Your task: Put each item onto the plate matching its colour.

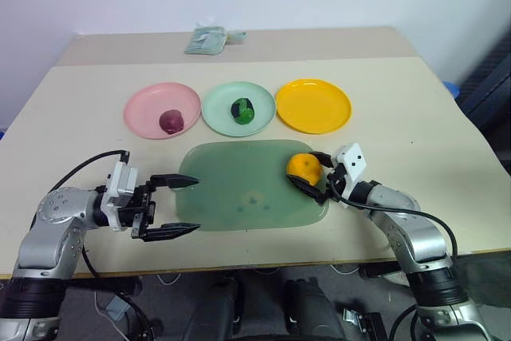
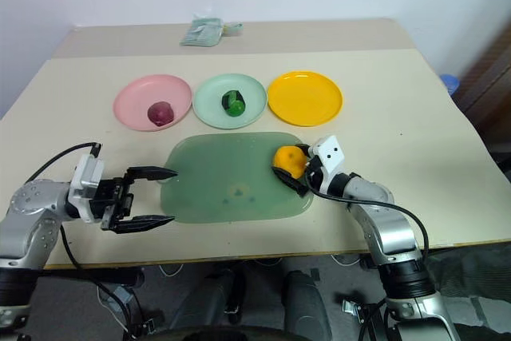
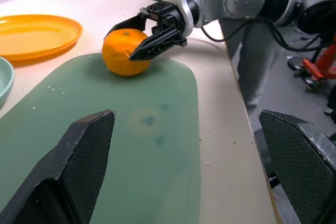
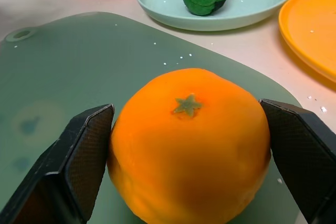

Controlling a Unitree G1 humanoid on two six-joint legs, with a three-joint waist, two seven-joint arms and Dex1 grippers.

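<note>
Two of the three items already sit on matching plates: the plum (image 1: 171, 120) on the pink plate (image 1: 142, 106) and the green lump (image 1: 242, 110) on the mint plate (image 1: 219, 101), both well beyond the right pincer (image 1: 317, 175). One job is left, the mandarin (image 1: 304, 168), which rests on the green tray (image 1: 239, 189) between that pincer's two fingers; they flank it closely on either side, but I cannot tell whether they grip it yet. Just past the fruit, the yellow plate (image 1: 313, 105) lies bare, waiting for it. Across the tray, the left pincer (image 1: 173, 207) hovers at the tray's left end, fingers spread wide, holding nothing
</note>
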